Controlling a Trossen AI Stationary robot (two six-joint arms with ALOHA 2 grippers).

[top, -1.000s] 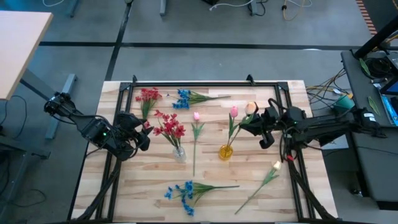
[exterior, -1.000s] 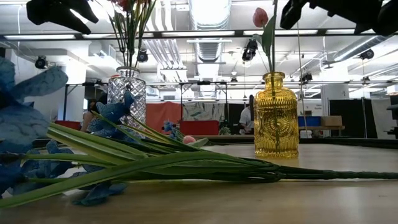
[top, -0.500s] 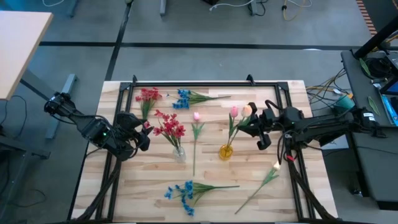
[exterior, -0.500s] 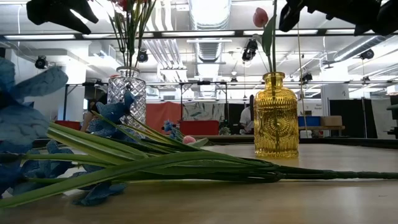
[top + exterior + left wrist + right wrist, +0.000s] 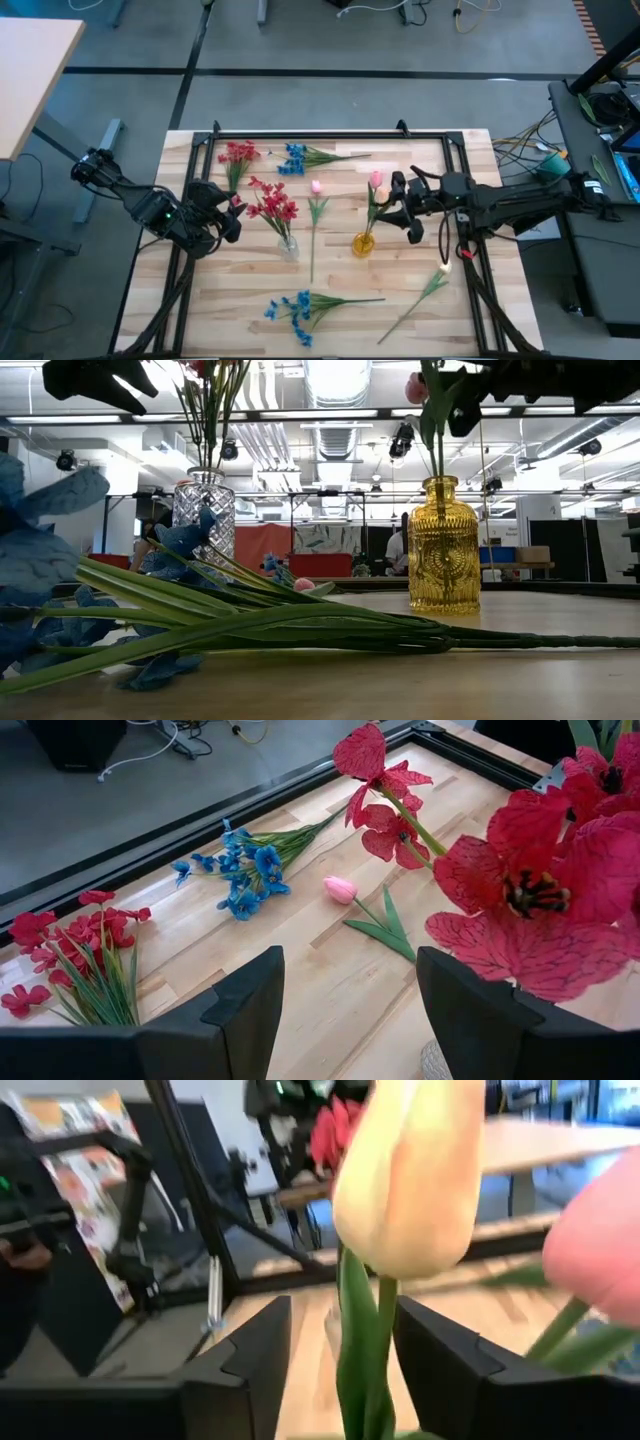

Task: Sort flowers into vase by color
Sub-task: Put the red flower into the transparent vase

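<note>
My right gripper (image 5: 395,203) hovers above the yellow vase (image 5: 363,243), opening around a cream tulip (image 5: 415,1170). A pink tulip (image 5: 376,180) stands in that vase, which the low view also shows (image 5: 443,545). My left gripper (image 5: 232,210) is open and hangs beside the red blossoms (image 5: 540,890) standing in the clear vase (image 5: 288,248). Lying flat on the table are a red spray (image 5: 237,155), a blue spray (image 5: 298,157), a pink tulip (image 5: 316,200), another blue spray (image 5: 298,305) and a cream tulip (image 5: 436,278). My right gripper has the cream tulip's green stem (image 5: 383,1345), a little below the bud, loose between its two fingers (image 5: 250,1370). The fingers stand apart and no longer grip the stem. The tulip stands in the vase, with its leaf (image 5: 432,410) above the yellow vase's mouth.
A black frame (image 5: 330,135) runs around the wooden table top. The near blue spray (image 5: 200,625) lies across the foreground of the low view. Bare wood shows between the two vases and near the table's near edge (image 5: 220,320).
My right gripper has moved toward the table's left, carrying the cream tulip to the yellow vase and close beside the pink tulip. In the low view a green leaf has come into sight above the vase's mouth.
</note>
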